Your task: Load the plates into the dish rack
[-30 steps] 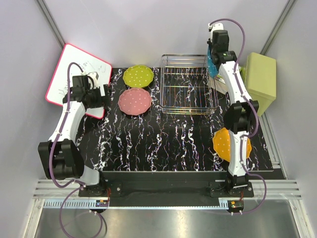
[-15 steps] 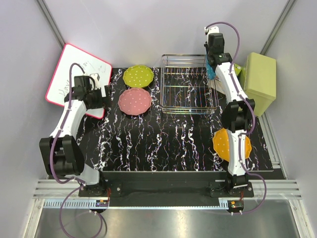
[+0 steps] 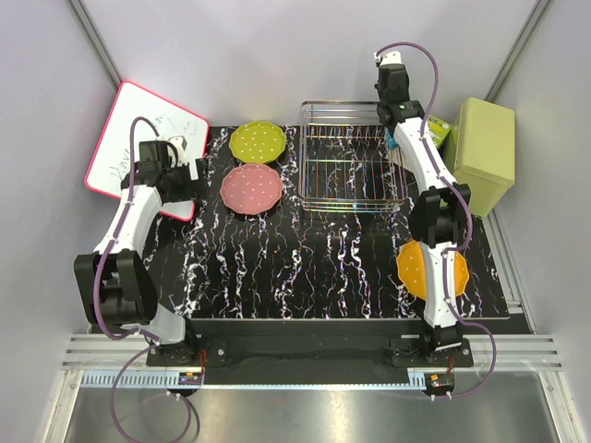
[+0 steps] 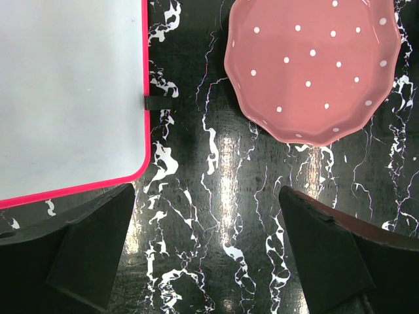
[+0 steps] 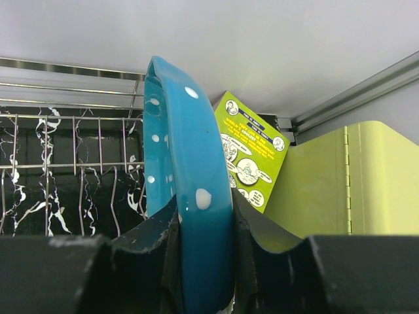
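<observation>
Over the black worktop (image 3: pixel 305 268), veined white like marble, I see the dish rack (image 3: pixel 352 209), a rectangular basket of thin silver wire at the far middle. Left of it two round, scallop-edged, white-dotted plates lie flat: the green plate (image 3: pixel 257 141) farther, the pink plate (image 3: pixel 251 188) nearer. An orange plate (image 3: pixel 413 268) lies flat near the right edge, partly under my right arm. My right end effector (image 3: pixel 393 129) is at the rack's far right corner with a sliver of blue plate (image 3: pixel 391 141) below it; I cannot tell whether the plate is inside the wires. A smooth olive-green box (image 3: pixel 488 148) stands to the right. A pink-framed whiteboard (image 3: pixel 138 138) lies to the left, with my left end effector (image 3: pixel 196 175) at its near corner.

From the left wrist, the two dark fingers (image 4: pixel 91 255) stand wide apart over bare worktop with nothing between them. The pink plate is ahead to the right and the whiteboard's rounded corner ahead to the left.

From the right wrist, the fingers (image 5: pixel 262 242) are clamped on the blue plate. It stands on edge with its long axis rising from the grip, its thin rim toward me and one dotted face turned left toward the rack wires. A green printed leaflet (image 5: pixel 252 157) shows behind it, beside the box.
</observation>
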